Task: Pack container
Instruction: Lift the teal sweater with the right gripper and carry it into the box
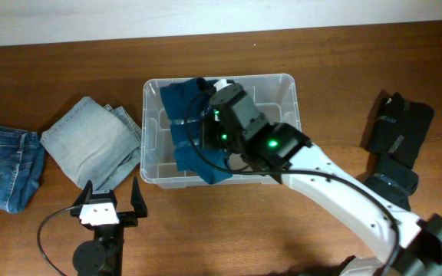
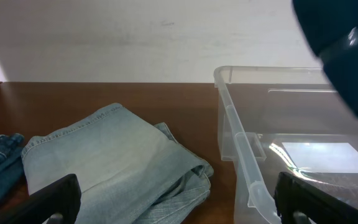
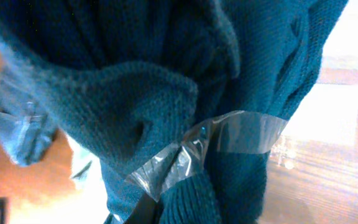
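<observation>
The right arm stretches across the container [image 1: 291, 92], its right gripper [image 1: 204, 126] pinching a teal sweater [image 1: 184, 149] hanging inside it. The left gripper [image 1: 111, 192] sits before the container's left corner, spread wide, empty.

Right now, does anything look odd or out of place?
Yes: the teal sweater is bunched, with a clear tape strip around it, and one end seems to hang over the near wall of the container.
</observation>
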Tool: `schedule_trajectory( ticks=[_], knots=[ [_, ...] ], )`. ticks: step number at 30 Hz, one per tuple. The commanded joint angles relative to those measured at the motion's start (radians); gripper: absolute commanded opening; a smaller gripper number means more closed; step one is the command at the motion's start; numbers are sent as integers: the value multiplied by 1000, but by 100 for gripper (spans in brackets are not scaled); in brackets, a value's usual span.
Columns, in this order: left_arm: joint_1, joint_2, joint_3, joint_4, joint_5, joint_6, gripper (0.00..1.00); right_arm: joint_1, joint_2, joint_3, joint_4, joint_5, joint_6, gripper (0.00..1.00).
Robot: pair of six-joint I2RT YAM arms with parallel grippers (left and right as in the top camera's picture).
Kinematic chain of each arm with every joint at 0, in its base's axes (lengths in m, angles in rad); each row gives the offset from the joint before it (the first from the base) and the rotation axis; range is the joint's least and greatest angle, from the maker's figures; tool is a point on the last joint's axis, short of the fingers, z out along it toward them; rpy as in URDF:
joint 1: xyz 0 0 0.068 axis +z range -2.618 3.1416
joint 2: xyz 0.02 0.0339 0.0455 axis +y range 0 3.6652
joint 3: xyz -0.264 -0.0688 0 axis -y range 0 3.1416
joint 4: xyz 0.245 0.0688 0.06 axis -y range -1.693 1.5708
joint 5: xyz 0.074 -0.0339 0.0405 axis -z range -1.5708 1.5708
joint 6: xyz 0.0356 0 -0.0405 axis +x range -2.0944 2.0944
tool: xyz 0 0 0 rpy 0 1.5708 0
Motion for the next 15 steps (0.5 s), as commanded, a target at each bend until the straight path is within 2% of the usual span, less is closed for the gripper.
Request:
schedule_trajectory(
  ticks=[1, 7, 12, 15],
  knots=[
    [3, -9, -8, 4, -7, 8, 99, 5, 24, 26, 23, 76, 32, 4],
    [3, -9, -8, 3, -7, 8, 99, 5, 86, 26, 44, 90, 116, 4],
    [3, -9, -8, 3, -7, 8, 99, 5, 120, 26, 117, 82, 121, 4],
    [3, -9, -8, 3, -7, 8, 99, 5, 130, 26, 124, 82, 182, 4]
  ],
)
